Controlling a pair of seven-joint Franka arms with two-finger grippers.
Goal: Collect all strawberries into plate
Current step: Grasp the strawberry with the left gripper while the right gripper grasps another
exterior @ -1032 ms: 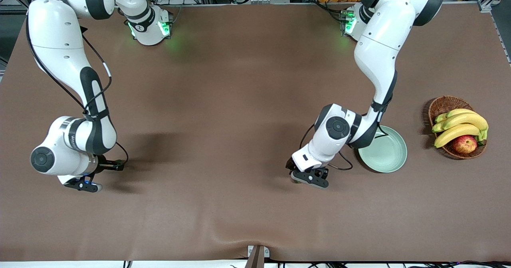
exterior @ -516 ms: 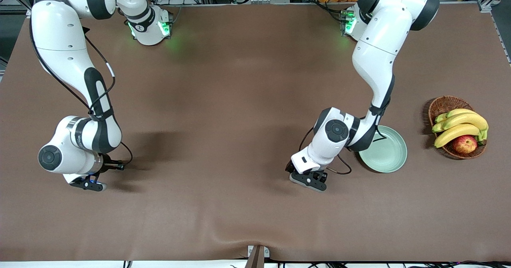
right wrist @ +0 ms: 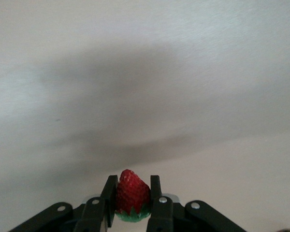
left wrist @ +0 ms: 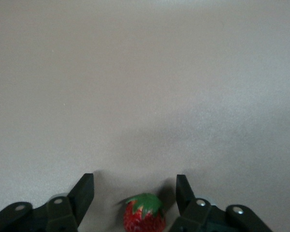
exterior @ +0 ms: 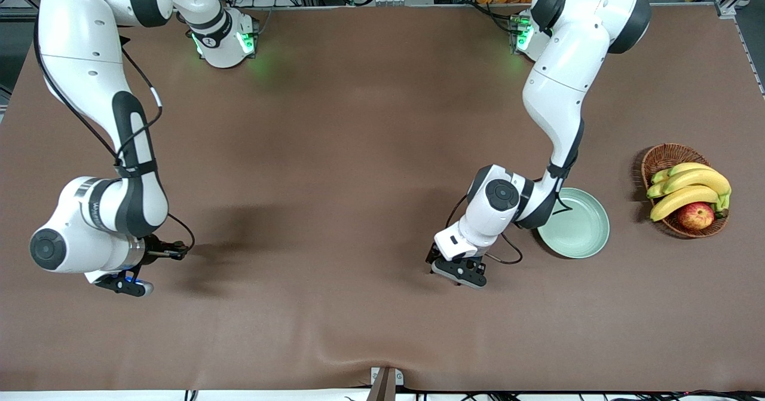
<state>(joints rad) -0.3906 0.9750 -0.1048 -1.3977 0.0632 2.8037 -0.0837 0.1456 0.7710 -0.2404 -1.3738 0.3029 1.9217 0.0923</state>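
Right tool (right wrist: 130,200) grips one strawberry (right wrist: 132,192); left tool (left wrist: 135,198), mostly open at the plate's (exterior: 583,233) nine o'clock, should probably centre before pinching its strawberry (left wrist: 144,215).

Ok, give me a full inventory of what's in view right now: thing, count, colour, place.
strawberries: two seen, red with green caps; one in the right gripper, one on the table between the left gripper's fingers
plate: one, pale green, nothing in it, toward the left arm's end
basket: one, brown wicker, beside the plate
bananas: one yellow bunch, in the basket
apple: one, red-yellow, in the basket
table: brown cover
right gripper: shut on a strawberry
left gripper: open around its strawberry
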